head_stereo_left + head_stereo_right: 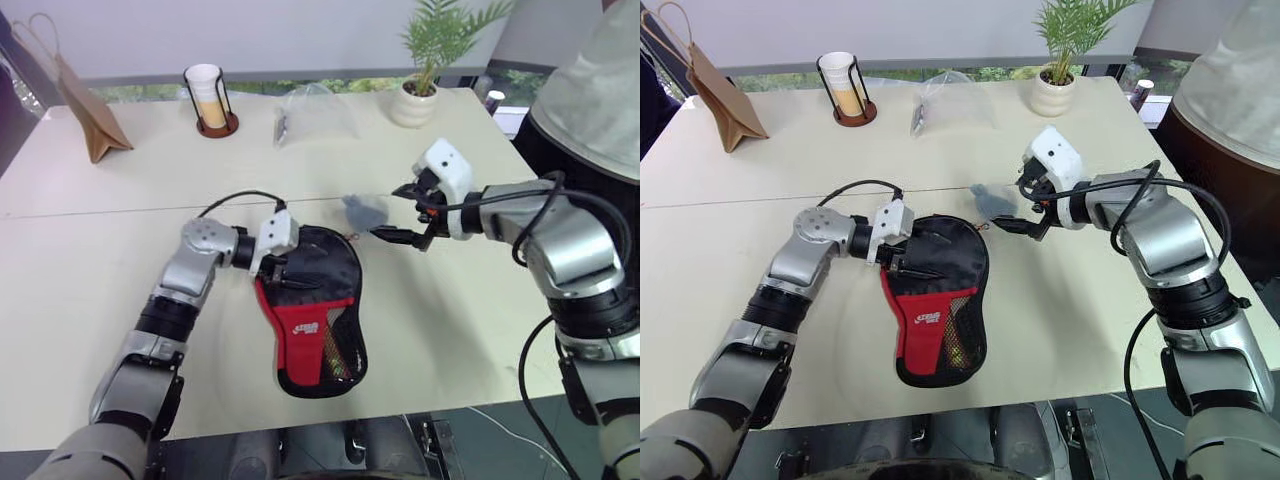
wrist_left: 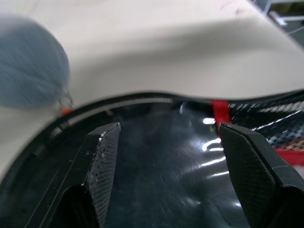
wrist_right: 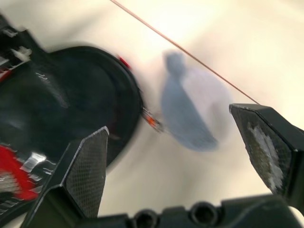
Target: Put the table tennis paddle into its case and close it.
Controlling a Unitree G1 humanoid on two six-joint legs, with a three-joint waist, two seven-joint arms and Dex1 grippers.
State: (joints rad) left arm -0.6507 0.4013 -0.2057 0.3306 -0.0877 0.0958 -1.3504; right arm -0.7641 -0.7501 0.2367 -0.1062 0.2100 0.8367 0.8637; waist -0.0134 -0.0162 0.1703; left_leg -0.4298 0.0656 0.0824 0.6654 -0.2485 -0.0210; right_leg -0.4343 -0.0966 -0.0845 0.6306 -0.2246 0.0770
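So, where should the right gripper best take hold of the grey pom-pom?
Probably the pom-pom itself, from the robot's right side: it sticks out past the round end of the case, and the open right gripper already faces it.

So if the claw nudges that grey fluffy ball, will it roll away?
Probably not far. The grey pom-pom looks soft and very light, so it should squash and skid easily. It seems tied by a short link to the black case, which would likely tug it back.
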